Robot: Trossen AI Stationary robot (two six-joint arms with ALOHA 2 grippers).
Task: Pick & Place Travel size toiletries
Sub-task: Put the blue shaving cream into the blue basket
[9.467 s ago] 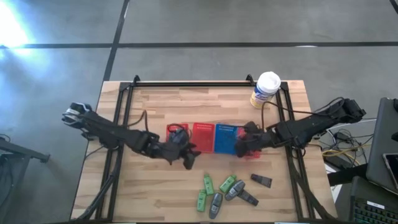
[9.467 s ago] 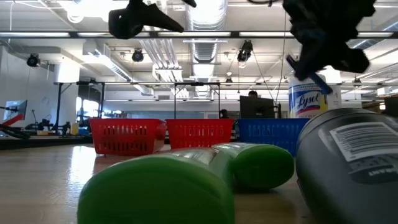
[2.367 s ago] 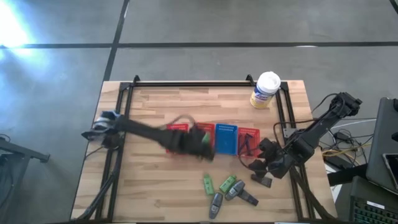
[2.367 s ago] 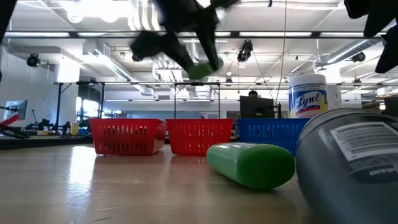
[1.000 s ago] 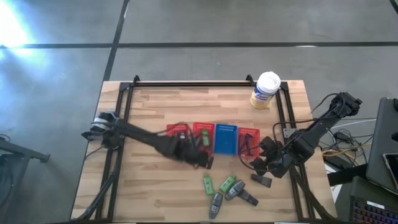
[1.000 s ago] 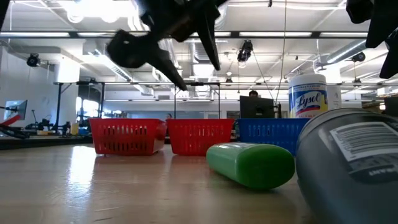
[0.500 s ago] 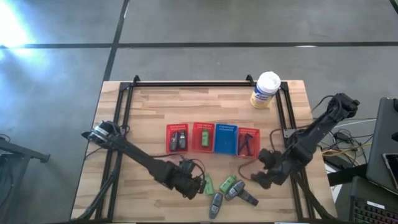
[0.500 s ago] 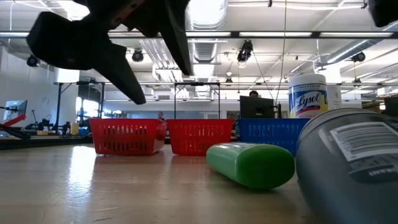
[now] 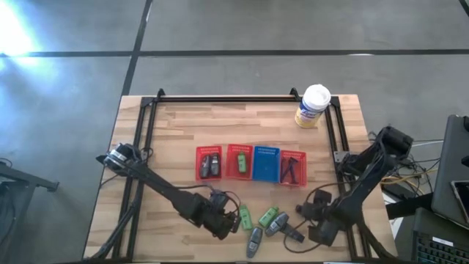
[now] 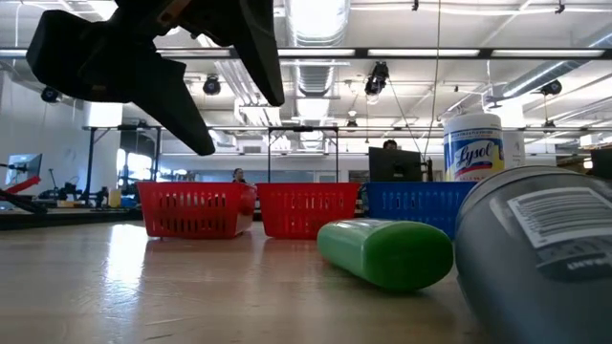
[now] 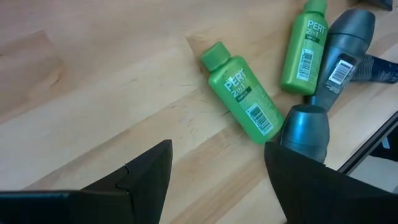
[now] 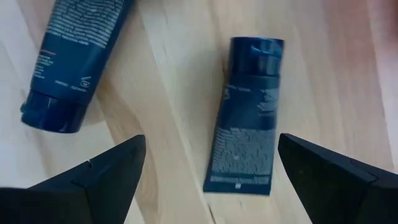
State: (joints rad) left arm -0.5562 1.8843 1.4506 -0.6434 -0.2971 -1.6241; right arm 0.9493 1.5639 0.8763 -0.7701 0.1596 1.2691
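Right wrist view alone shows two navy tubes (image 12: 247,118), one between open, empty fingers (image 12: 109,171).

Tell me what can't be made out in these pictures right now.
- Basket contents: the low view shows only the mesh walls of the baskets; in the high view the items inside can be seen, but their labels are too small to read.
- Grey bottle: cut off by the low view's right edge.
- Left hand: open in the left wrist view, its fingers cropped at the bottom.
- Right hand: open over a dark blue tube; the tube's print is blurred.
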